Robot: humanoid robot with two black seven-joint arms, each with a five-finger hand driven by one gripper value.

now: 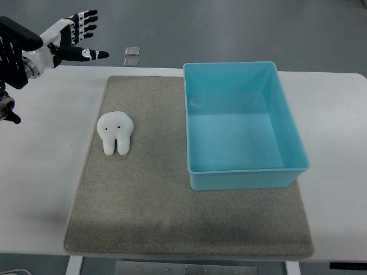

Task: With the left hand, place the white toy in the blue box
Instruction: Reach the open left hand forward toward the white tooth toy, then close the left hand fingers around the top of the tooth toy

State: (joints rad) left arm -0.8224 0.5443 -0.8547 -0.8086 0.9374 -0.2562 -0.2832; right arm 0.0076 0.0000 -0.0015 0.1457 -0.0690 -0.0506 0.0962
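A white tooth-shaped plush toy [116, 132] with two small black eyes lies flat on the left part of the grey mat [143, 217]. An empty blue box [246, 172] stands on the right part of the mat. My left hand [78, 35] hovers at the top left, above the table's far edge, well up and left of the toy. Its fingers are spread and hold nothing. The right hand is out of view.
The mat lies on a white table [40, 183]. Two small square plates [132, 55] sit on the floor beyond the table's far edge. A dark part of the robot [8, 112] juts in at the left edge.
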